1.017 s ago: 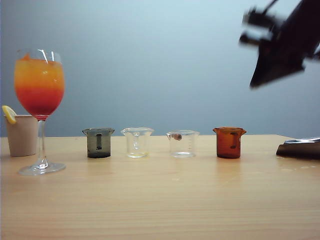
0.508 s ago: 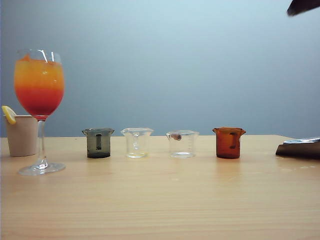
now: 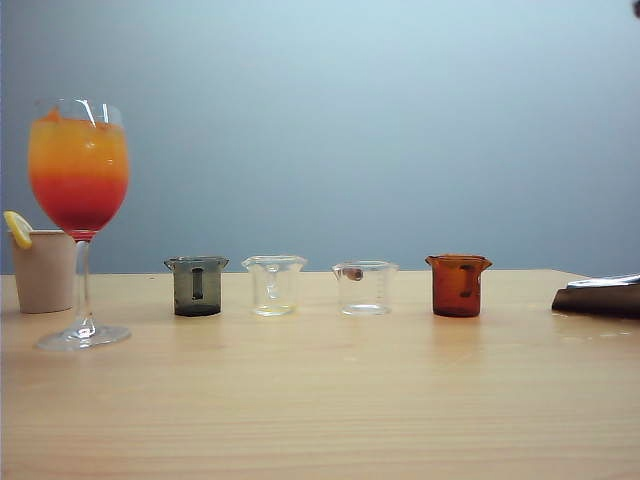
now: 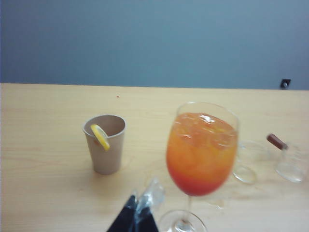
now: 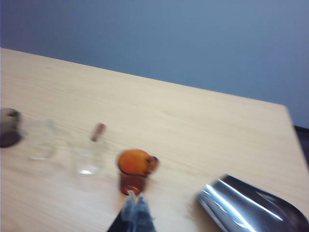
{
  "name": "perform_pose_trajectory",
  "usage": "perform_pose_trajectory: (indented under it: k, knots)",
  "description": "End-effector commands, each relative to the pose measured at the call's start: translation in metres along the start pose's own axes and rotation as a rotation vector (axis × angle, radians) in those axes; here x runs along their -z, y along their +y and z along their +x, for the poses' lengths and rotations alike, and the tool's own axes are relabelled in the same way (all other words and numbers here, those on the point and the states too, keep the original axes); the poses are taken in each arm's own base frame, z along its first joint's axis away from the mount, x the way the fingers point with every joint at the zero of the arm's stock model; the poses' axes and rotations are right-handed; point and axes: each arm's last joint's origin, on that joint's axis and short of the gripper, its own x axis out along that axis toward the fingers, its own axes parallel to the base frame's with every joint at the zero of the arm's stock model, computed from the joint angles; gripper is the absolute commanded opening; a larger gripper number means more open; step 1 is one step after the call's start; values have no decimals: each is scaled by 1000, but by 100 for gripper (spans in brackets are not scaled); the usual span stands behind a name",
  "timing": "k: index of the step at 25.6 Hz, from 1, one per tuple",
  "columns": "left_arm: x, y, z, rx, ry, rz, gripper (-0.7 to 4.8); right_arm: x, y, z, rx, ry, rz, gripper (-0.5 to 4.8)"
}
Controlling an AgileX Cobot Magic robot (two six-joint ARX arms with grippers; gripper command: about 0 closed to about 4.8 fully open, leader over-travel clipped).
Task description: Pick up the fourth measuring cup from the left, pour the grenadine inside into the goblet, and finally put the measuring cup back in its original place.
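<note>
While both shut pincers, left (image 4: 137, 212) and right (image 5: 135, 209), hover, table (image 3: 320, 400) foreground lies open.

I see my left gripper (image 4: 137, 212) only as dark fingertips pressed together at its wrist view's edge. My right gripper (image 5: 135, 207) is closed too, held high.

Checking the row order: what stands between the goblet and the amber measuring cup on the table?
In the exterior view, three cups stand between the goblet and the amber measuring cup: a smoky grey cup, then two clear cups.
</note>
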Motion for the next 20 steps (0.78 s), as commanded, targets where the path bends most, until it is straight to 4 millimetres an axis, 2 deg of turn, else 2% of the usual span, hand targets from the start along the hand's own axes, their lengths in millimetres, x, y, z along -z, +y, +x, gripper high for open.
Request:
perform_pose_trajectory:
  k: [1, 9, 14, 20]
  knots:
    - [8, 2, 9, -21, -80, 1, -5, -2, -1, -6, 21, -44, -5, -4]
    - [34, 5, 21, -86, -100, -34, -5, -2, -1, -8, 21, -50, 42, -5]
    - [57, 7, 29, -90, -94, -40, -5, -2, -1, -8, 20, -50, 42, -5]
    - [61, 7, 28, -100, -102, -38, -5, -2, -1, -8, 20, -50, 42, -5]
